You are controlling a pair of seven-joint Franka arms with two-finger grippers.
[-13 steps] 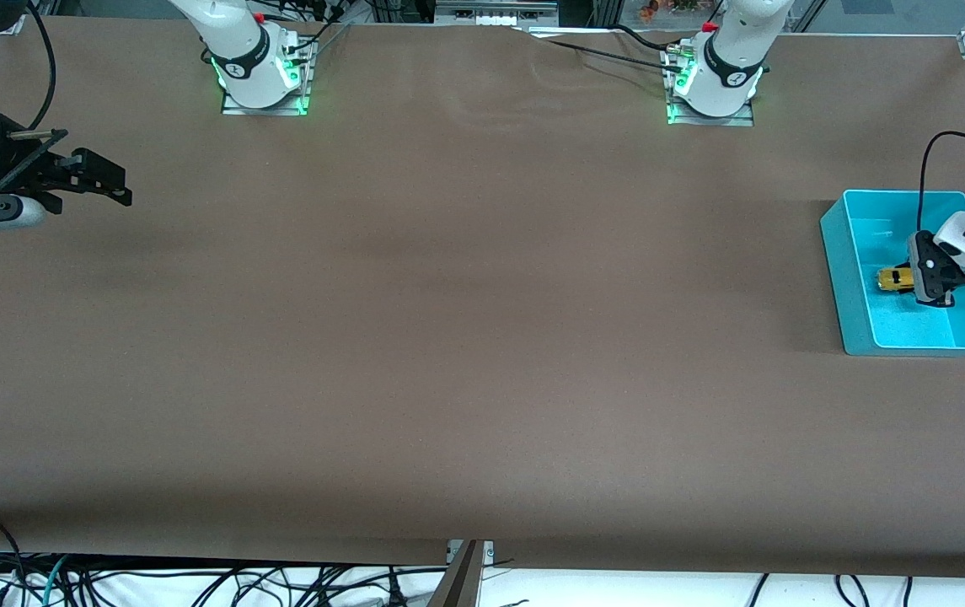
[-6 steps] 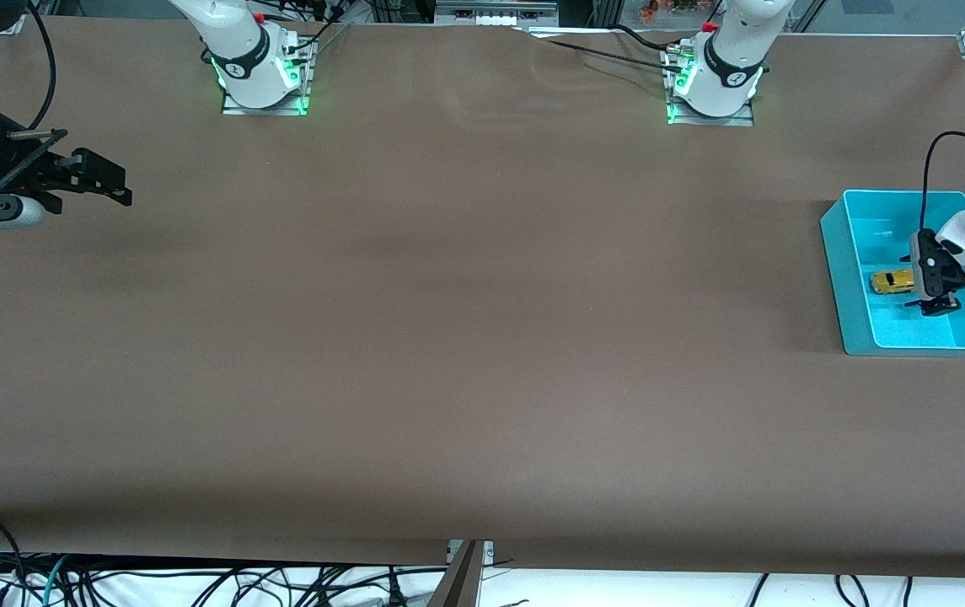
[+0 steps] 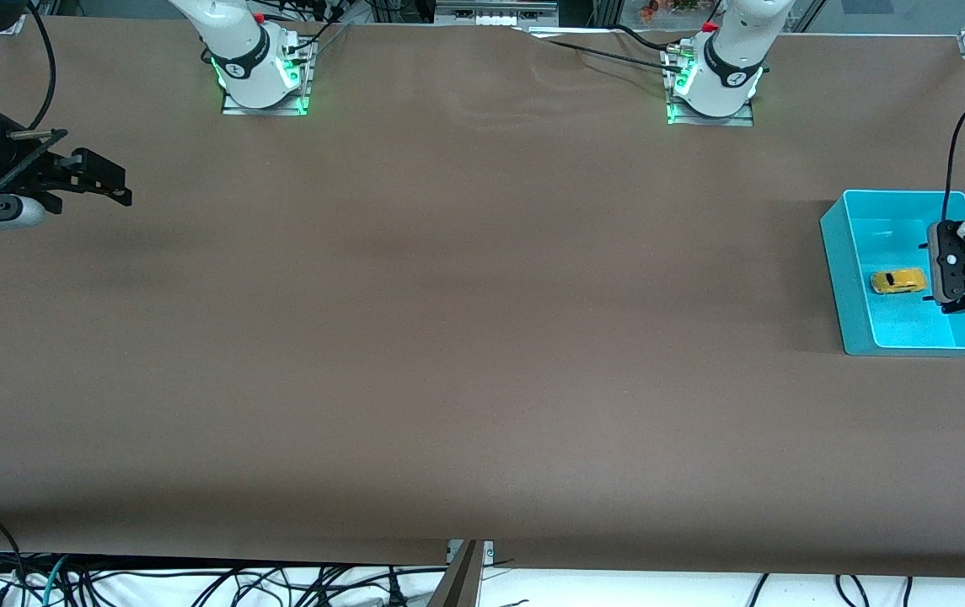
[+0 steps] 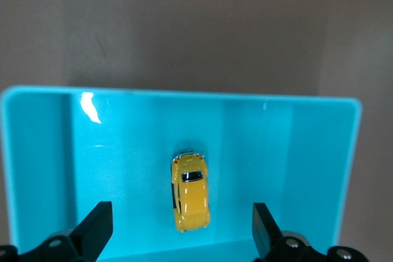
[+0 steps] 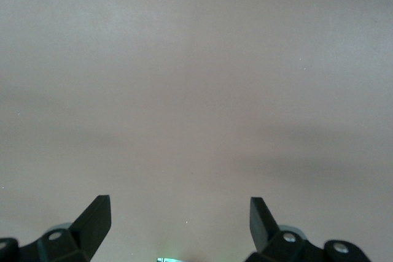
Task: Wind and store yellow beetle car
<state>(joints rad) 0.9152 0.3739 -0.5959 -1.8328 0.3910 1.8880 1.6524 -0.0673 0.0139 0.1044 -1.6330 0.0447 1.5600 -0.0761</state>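
Front view: yellow beetle car (image 3: 898, 281) in bin (image 3: 849, 278); both claws wide.

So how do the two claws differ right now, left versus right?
The left claw hangs over the teal bin at the left arm's end of the table, with the yellow car lying free in the bin below it. The right claw waits at the right arm's end, over the bare brown table, with nothing beneath it. Both are open and empty.
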